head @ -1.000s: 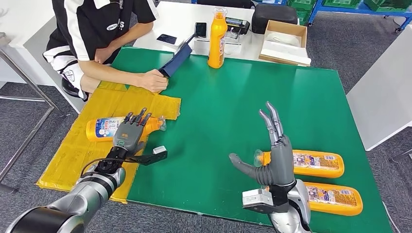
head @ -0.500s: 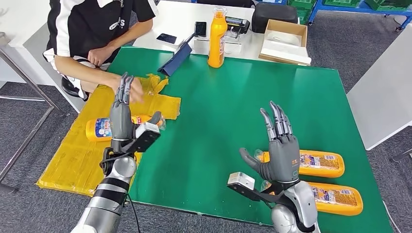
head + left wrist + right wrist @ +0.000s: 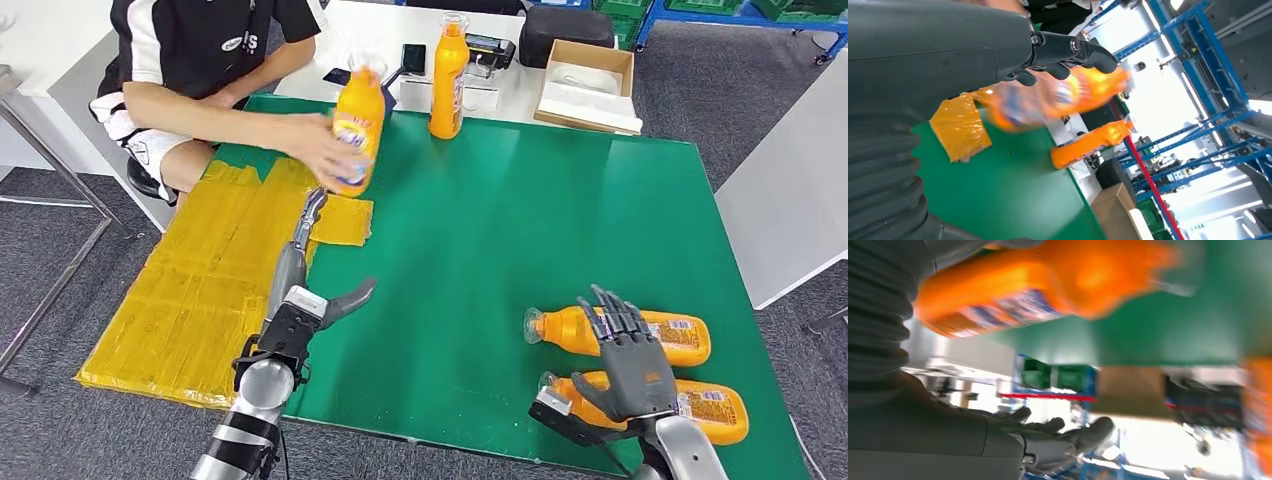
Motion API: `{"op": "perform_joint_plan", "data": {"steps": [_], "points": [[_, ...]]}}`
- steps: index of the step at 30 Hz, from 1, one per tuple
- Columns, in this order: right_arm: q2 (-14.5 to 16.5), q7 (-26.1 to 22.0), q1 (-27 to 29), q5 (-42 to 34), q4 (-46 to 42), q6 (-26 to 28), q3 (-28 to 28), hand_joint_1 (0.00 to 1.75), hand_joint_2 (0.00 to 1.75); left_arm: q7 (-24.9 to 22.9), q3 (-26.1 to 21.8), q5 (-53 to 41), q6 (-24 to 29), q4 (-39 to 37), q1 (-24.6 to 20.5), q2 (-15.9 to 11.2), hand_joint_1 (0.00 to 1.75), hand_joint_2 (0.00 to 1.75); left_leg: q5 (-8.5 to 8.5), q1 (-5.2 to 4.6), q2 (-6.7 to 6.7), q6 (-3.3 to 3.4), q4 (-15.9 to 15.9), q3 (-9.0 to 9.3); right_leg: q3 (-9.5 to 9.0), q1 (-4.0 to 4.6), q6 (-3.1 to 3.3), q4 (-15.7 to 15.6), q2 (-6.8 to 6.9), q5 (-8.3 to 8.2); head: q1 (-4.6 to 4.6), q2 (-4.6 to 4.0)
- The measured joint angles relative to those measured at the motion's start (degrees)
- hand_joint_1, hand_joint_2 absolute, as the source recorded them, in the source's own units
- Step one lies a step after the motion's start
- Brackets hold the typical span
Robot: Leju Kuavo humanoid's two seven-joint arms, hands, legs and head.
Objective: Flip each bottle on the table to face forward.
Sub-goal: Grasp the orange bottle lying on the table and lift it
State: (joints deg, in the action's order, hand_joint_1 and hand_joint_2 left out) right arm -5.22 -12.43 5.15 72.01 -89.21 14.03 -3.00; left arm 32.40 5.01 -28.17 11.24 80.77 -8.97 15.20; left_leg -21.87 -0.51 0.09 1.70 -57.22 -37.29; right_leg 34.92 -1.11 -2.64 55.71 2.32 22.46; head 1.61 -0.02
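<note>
A person's hand holds an orange bottle point(image 3: 358, 125) upright above the far left part of the green mat point(image 3: 480, 220); it is blurred in the left wrist view point(image 3: 1058, 97). Two more orange bottles lie on their sides at the near right, one farther point(image 3: 660, 335) and one nearer point(image 3: 700, 410). My right hand point(image 3: 630, 370) hangs palm-down over them with fingers spread and nothing in it; whether it touches them I cannot tell. My left hand point(image 3: 295, 290) stands open at the mat's left edge, fingers pointing away, thumb out, holding nothing.
Another orange bottle point(image 3: 447, 75) stands upright on the green mat at its far edge. A yellow sheet point(image 3: 200, 280) covers the left side. The seated person point(image 3: 200, 50) reaches in from the far left. A cardboard box point(image 3: 585, 85) and phones point(image 3: 413, 60) lie behind.
The person lifted the bottle off the yellow sheet and raised it upright near the far edge. My left hand drew back and higher. My right hand turned palm-down over the two lying bottles.
</note>
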Motion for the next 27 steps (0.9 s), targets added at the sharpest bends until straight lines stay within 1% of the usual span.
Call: {"op": "perform_joint_plan", "data": {"steps": [5, 10, 17, 21, 27], "points": [[-1.29, -0.32, -1.25, 0.51, 3.64, 0.26, 3.58, 0.0, 1.75, 1.1, -0.03, 1.84, -0.67, -0.24, 0.57, 0.17, 0.0, 1.75, 0.03, 0.0, 0.03, 0.01, 0.0, 0.05, -0.03, 0.0, -0.01, 0.0, -0.01, -0.02, 0.02, 0.0], [-2.75, -0.87, -5.62, 1.07, 11.09, 1.85, 7.88, 0.0, 1.75, 3.26, -0.09, 2.69, -1.78, -1.03, 0.97, 0.16, 0.0, 1.75, 0.1, -0.03, -0.03, 0.1, 0.0, 0.04, -0.07, -0.03, -0.08, 0.0, 0.06, -0.07, 0.0, 0.0], [-4.18, -2.19, -10.16, -0.33, 17.15, 5.1, 12.25, 0.0, 1.75, 4.16, -0.34, 2.8, -2.21, -3.68, 1.45, 0.08, 0.0, 1.75, 0.11, -0.11, -0.01, 0.12, 0.0, -0.02, -0.03, -0.08, -0.13, 0.01, 0.06, -0.11, 0.02, 0.0], [-4.05, -3.42, -12.56, -1.35, 19.24, 6.92, 13.49, 0.0, 1.75, 4.89, -0.77, 2.8, -2.14, -5.91, 1.46, 0.04, 0.0, 1.75, 0.11, -0.1, -0.01, 0.12, 0.0, -0.02, -0.03, -0.07, -0.13, 0.01, 0.07, -0.1, 0.02, 0.01], [-3.61, -3.55, -13.93, -1.56, 20.53, 7.36, 13.84, 0.0, 1.75, 5.09, -1.03, 2.81, -2.13, -7.48, 1.49, 0.04, 0.0, 1.75, 0.11, -0.1, -0.01, 0.12, 0.0, -0.02, -0.03, -0.07, -0.12, 0.02, 0.07, -0.1, 0.02, 0.0]]}}
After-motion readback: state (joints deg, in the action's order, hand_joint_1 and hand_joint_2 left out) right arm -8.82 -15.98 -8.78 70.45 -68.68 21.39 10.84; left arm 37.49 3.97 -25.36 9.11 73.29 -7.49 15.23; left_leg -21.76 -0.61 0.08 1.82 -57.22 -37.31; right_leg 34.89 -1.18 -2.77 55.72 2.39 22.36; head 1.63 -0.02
